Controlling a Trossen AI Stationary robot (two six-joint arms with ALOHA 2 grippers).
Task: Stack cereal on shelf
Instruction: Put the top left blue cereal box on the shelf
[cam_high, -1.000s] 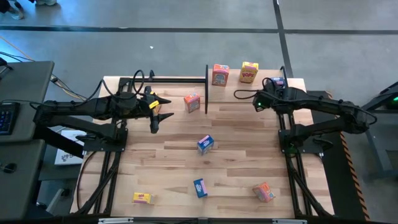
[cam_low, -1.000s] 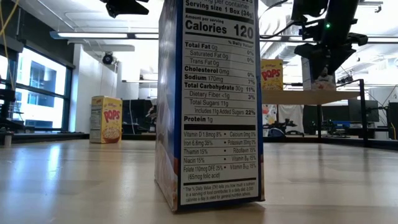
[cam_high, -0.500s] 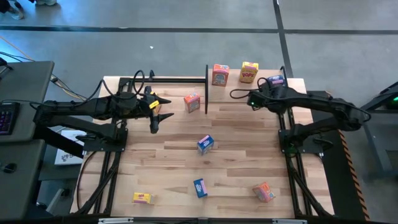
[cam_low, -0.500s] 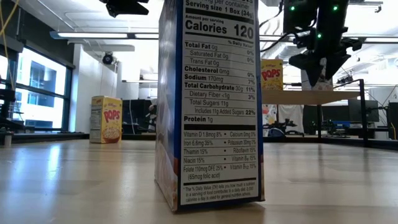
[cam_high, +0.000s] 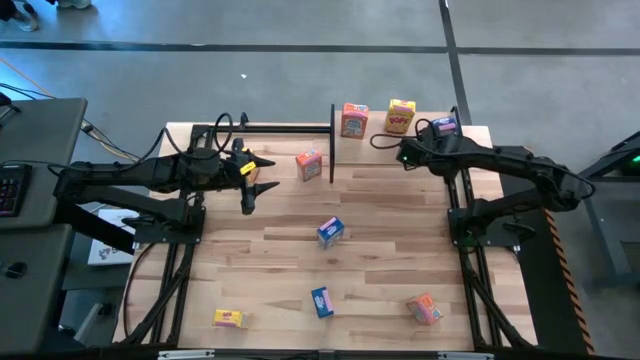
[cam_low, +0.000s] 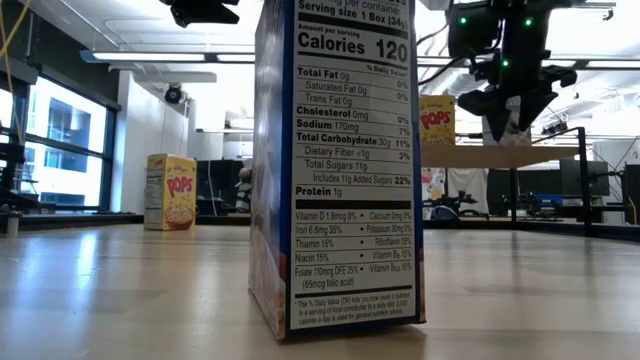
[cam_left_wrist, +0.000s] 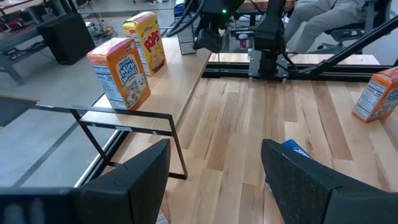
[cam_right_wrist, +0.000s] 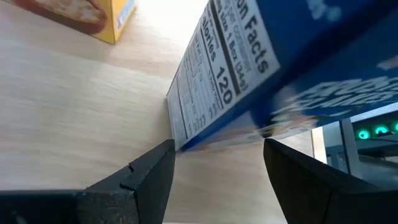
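Right end effector open over blue cereal box on shelf.

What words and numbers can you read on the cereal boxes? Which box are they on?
"Calories 120", "Total Fat 0g", "Sodium 170mg", "Protein 1g": side panel of the blue cereal box nearest the low camera.
"POPS": yellow box on the table.
"POPS": yellow box on the shelf.
"Calories 120": blue box by the right gripper.
Orange box on the shelf: print too small to read.
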